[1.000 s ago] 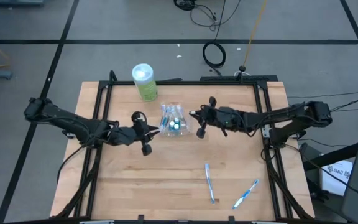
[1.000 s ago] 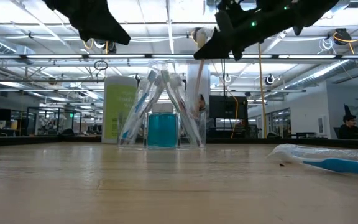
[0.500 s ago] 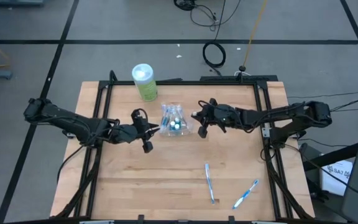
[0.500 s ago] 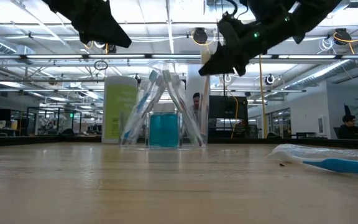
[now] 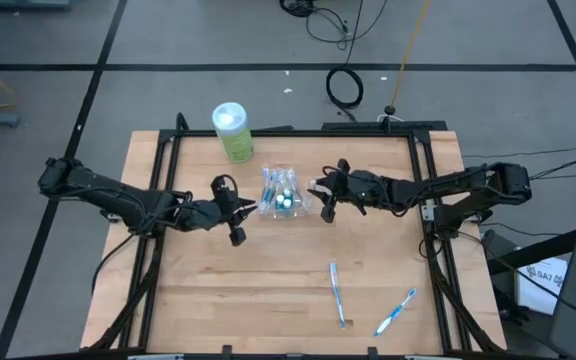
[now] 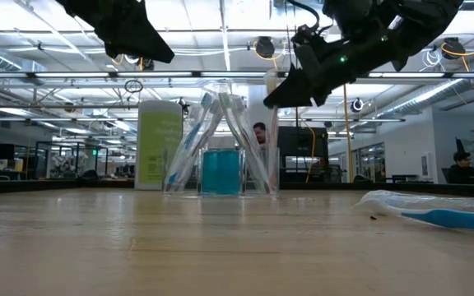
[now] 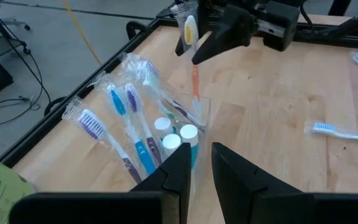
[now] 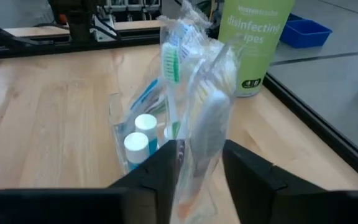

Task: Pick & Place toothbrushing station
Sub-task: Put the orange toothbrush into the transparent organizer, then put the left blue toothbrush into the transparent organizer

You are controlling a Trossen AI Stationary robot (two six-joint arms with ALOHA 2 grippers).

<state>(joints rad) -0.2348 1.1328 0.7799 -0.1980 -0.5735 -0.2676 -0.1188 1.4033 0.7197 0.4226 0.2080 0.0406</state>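
Observation:
A clear holder (image 5: 280,197) stands mid-table with several wrapped toothbrushes and white-capped tubes (image 7: 180,138) leaning inside it. My left gripper (image 5: 252,208) is at the holder's left side, slightly open and clear of its wall. My right gripper (image 5: 318,195) hovers open over the holder's right side. A wrapped orange-handled toothbrush (image 7: 194,87) stands upright between its fingers. The brush's lower end rests in the holder (image 6: 220,148) and its head (image 8: 211,118) points up. My left gripper hovers higher than the holder. It comes almost level from the table's left; the holder stands upright on the table. My right gripper's fingers (image 8: 166,158) flank the wrapped toothbrush; whether they touch the wrapper I cannot tell.
A green wipes canister (image 5: 233,130) stands at the far edge, left of the holder. Two wrapped toothbrushes (image 5: 337,292) (image 5: 395,312) lie on the near right part of the wooden table (image 5: 218,290). A black frame borders the table. A person (image 6: 463,168) sits far off in the room.
My right gripper has sunk a little toward the holder with the orange toothbrush. The brush has come down from higher up, and its lower end now stands in the holder's right side.

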